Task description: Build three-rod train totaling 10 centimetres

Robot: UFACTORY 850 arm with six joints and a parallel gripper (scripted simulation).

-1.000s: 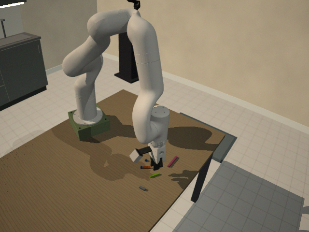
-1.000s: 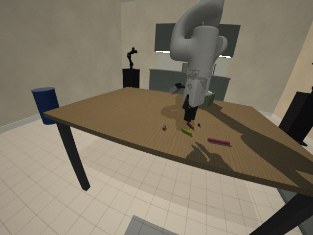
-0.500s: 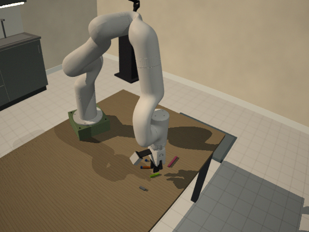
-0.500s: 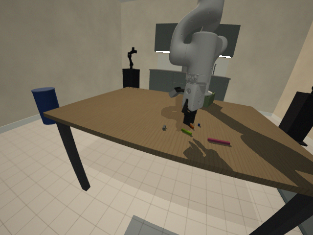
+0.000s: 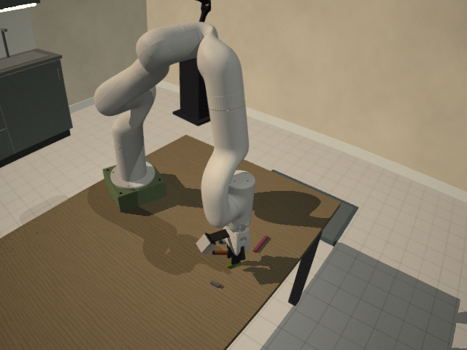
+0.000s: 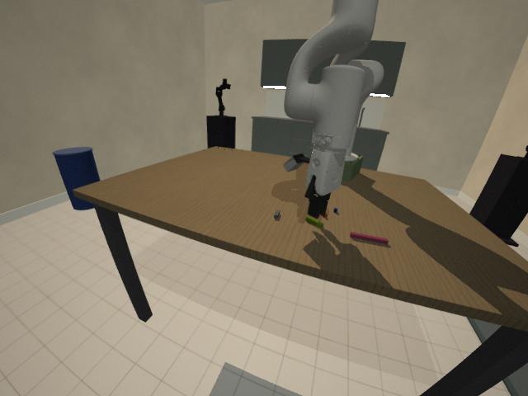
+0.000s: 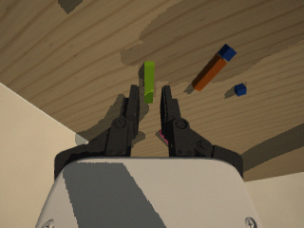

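My gripper [image 5: 236, 259] [image 6: 315, 211] [image 7: 150, 96] points straight down, low over the table, with its fingers partly open and nothing gripped. A lime rod [image 5: 233, 265] [image 6: 314, 221] [image 7: 148, 78] lies flat on the table; in the wrist view its near end sits in the gap between the fingertips. An orange rod [image 5: 220, 252] [image 7: 209, 72] lies close by with a blue cube [image 7: 228, 52] touching its far end. A second blue cube [image 7: 240, 89] [image 6: 335, 209] lies loose beside them. A pink rod [image 5: 260, 243] [image 6: 369, 238] and a short grey rod [image 5: 215, 284] [image 6: 277, 214] lie apart from the others.
The wooden table [image 5: 75, 263] [image 6: 191, 191] carries the arm's green base block [image 5: 128, 199]. The table's right edge [image 5: 301, 249] is close to the pink rod. A blue barrel [image 6: 77, 174] stands on the floor beside the table.
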